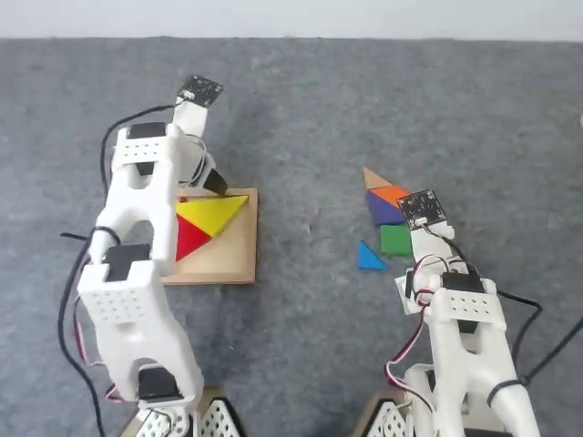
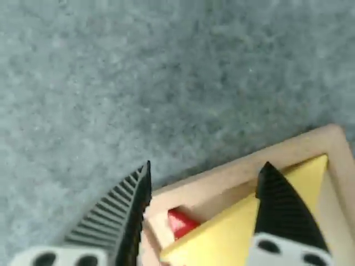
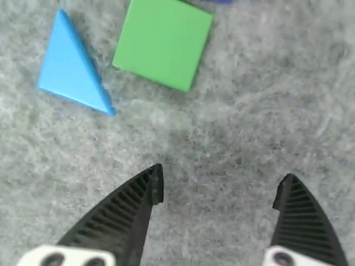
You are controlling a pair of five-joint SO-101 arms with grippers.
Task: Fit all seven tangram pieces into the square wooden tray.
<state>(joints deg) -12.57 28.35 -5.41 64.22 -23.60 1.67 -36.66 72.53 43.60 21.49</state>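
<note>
While its hypotenuse lies crosswise, the yellow triangle (image 1: 214,212) points nearward.

- A flat green square tangram piece (image 3: 163,43) is seen lying on a grey felt-like table covering (image 3: 266,111).
- A light blue triangular tangram piece (image 3: 71,66) is laid just beside the green square, separated from it by a narrow strip of covering.
- The right gripper (image 3: 222,183) is held over bare covering near the green square, clear of it; its black ribbed jaws are spread wide, with nothing between them.
- A dark blue sliver (image 3: 222,1) is cut off by the frame at the green square's side away from the gripper.
</note>
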